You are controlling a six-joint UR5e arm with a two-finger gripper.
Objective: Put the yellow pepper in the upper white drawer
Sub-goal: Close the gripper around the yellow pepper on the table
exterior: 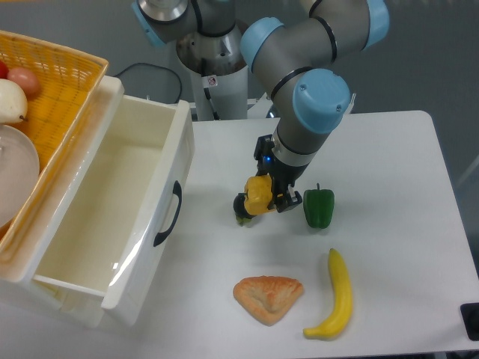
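The yellow pepper (259, 194) is small, lumpy and glossy. It sits between the black fingers of my gripper (261, 200), which is shut on it well above the white table, a little left of the green pepper. The upper white drawer (112, 217) stands open at the left, its inside bare, with a curved black handle (169, 214) on its front panel. The gripper is to the right of the drawer front, about a hand's width away.
A green pepper (318, 207) stands just right of the gripper. A banana (335, 295) and a croissant (267, 298) lie near the front edge. An orange woven basket (52, 82) with a plate and fruit sits above the drawer at far left.
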